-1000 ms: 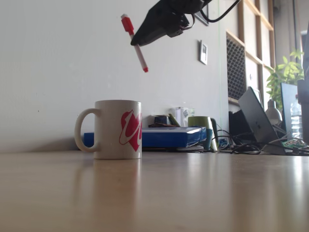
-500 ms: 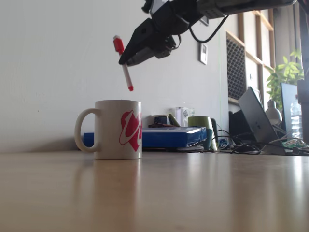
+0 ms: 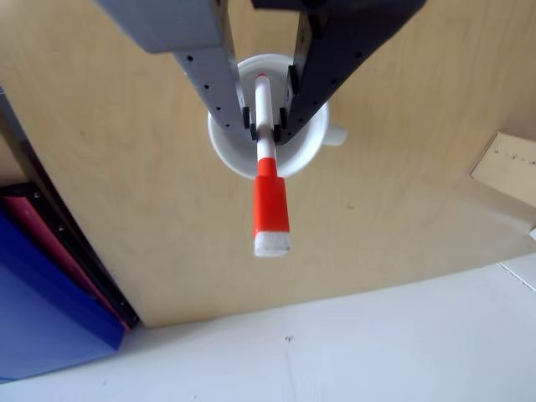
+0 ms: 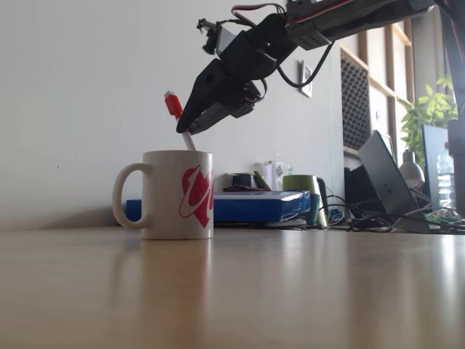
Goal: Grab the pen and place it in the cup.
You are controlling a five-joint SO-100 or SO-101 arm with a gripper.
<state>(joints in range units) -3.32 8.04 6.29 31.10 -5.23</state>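
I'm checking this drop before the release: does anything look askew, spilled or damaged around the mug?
Nothing stands out. The cup stands upright on the table, with no spill showing. The gripper is shut on the pen, which tilts, cap up, with its lower end dipping below the rim in the fixed view.

Gripper (image 4: 190, 125) clamped, angled downward

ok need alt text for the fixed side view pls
A black robot gripper holds a tilted white pen with a red cap, its lower end dipping inside a white mug with a red swirl on a wooden table.
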